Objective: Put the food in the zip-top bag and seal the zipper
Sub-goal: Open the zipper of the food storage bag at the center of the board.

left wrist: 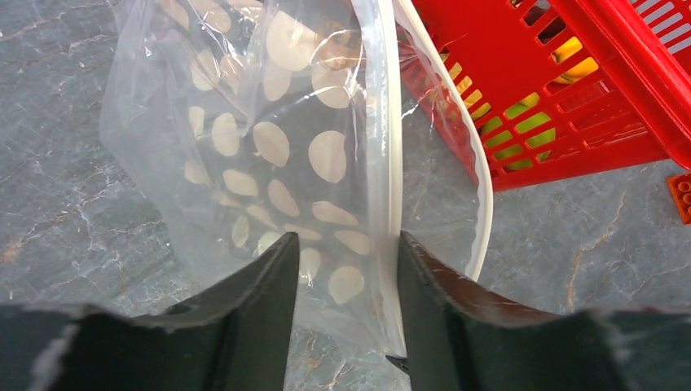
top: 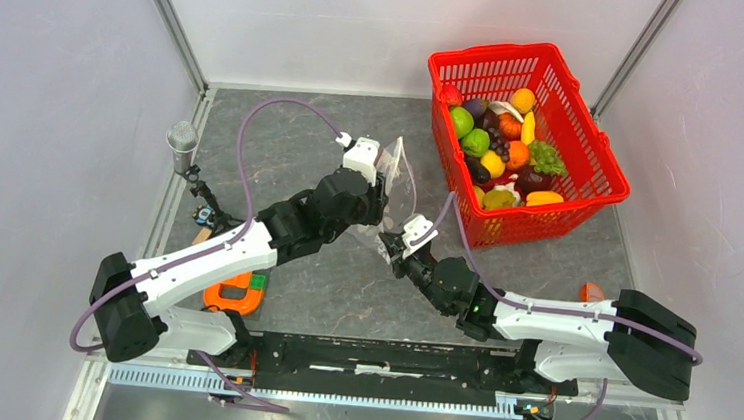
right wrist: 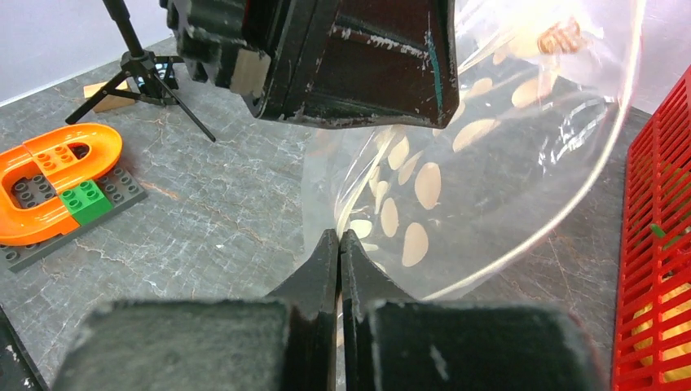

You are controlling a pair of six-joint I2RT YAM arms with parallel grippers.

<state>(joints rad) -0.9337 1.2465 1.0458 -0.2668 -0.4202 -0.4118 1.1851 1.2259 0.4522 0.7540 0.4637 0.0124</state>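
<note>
The zip-top bag (top: 403, 177) is clear with white dots and is held up between my grippers, mouth open toward the basket. My left gripper (top: 383, 176) is open, and its fingers straddle the bag's wall (left wrist: 326, 155) with the zipper (left wrist: 383, 163) against the right finger. My right gripper (top: 390, 244) is shut on the bag's edge (right wrist: 456, 187), where the zipper strip (right wrist: 570, 195) runs into the closed jaws. The food (top: 498, 145) lies piled in the red basket (top: 594, 137). No food shows in either gripper.
The red basket stands right of the bag (left wrist: 554, 81) (right wrist: 652, 244). A microphone on a tripod (top: 184, 145) (right wrist: 143, 61) stands at the left. The flat orange loop-shaped toy with bricks (top: 236, 295) (right wrist: 57, 175) lies near left. A small orange brick (top: 592, 291) lies near right.
</note>
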